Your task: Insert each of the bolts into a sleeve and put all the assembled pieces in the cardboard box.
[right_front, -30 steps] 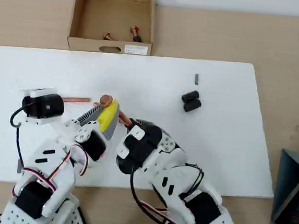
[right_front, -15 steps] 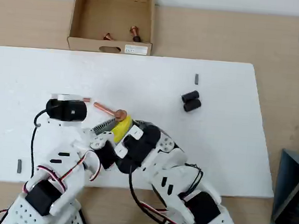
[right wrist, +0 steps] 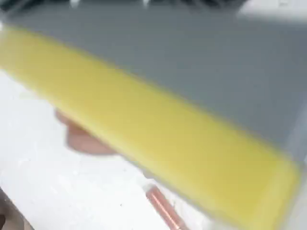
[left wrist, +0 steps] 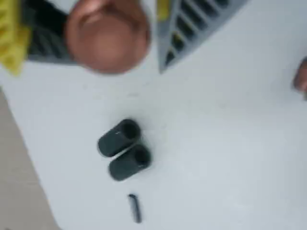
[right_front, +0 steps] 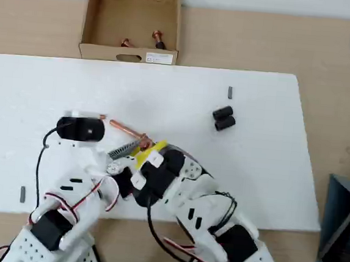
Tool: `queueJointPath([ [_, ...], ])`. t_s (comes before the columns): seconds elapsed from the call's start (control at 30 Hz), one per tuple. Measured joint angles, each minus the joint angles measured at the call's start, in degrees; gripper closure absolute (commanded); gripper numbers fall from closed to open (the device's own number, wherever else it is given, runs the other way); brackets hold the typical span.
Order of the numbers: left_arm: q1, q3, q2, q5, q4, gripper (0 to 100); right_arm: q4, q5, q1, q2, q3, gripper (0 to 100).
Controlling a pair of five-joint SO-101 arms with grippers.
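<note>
Here the left gripper (right_front: 138, 145) is clenched on a copper-coloured metal bolt (right_front: 127, 130). It pinches the round head between its yellow pad and ribbed grey finger, and the shank points away over the sheet. The right arm (right_front: 176, 181) crowds in just beside it, and whether its gripper is released or clenched cannot be told.

The two short black cylindrical sleeves (right_front: 223, 118) lie on their sides, touching each other, well apart from the bolt. One open bore (left wrist: 128, 130) of each faces the left wrist camera. To do this step well, one sleeve probably needs lifting clear of its twin and holding steady. The bolt's shank should then be turned onto the bore's axis before it is pushed in, since a skewed approach would likely shove the sleeve along the sheet.

A second copper bolt (right_front: 98, 117) lies partly hidden by the left arm's camera. The open brown cardboard box (right_front: 129, 54) beyond the sheet already holds two copper-and-dark pieces (right_front: 157, 39).

The work surface is a white sheet (right_front: 269, 176) on a pale wooden table (right_front: 332, 89). Two small dark pins (right_front: 230, 92) lie on the sheet, and a grey-blue bin (right_front: 340, 234) stands at the table's edge.
</note>
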Motion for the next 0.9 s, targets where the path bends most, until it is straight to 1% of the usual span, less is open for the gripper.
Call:
queueJointPath([
  [0.17, -3.2, -2.8, 0.0, 0.0, 4.0, 78, -0.1, 0.4, -0.9, 0.0, 0.0, 98.9],
  [0.43, -9.5, -8.7, 0.4, -4.3, 4.2, 78, -0.2, 0.4, -1.0, 0.0, -0.1, 98.9],
  [0.5, -10.6, -9.9, 0.4, -4.7, 4.2, 82, -0.2, 0.4, -1.0, 0.0, -0.1, 98.9],
  [0.6, -12.6, -10.6, 0.4, -4.8, 4.2, 97, -0.2, 0.4, -1.0, 0.0, -0.1, 98.9],
  [0.63, -13.5, -10.6, 0.4, -5.0, 4.2, 100, -0.2, 0.4, -1.0, 0.0, -0.1, 98.9],
  [0.7, -15.7, -10.6, 0.4, -6.6, 4.2, 98, -0.2, 0.4, 0.2, 0.0, -0.1, 98.9],
  [0.77, -18.7, -10.6, 0.4, -9.1, 4.2, 100, -0.2, -0.9, 2.5, 0.0, -0.1, 98.9],
  [0.9, -27.5, -10.5, 0.4, -15.2, 4.2, 100, -0.2, -4.3, 8.1, 0.0, -0.5, 98.9],
])
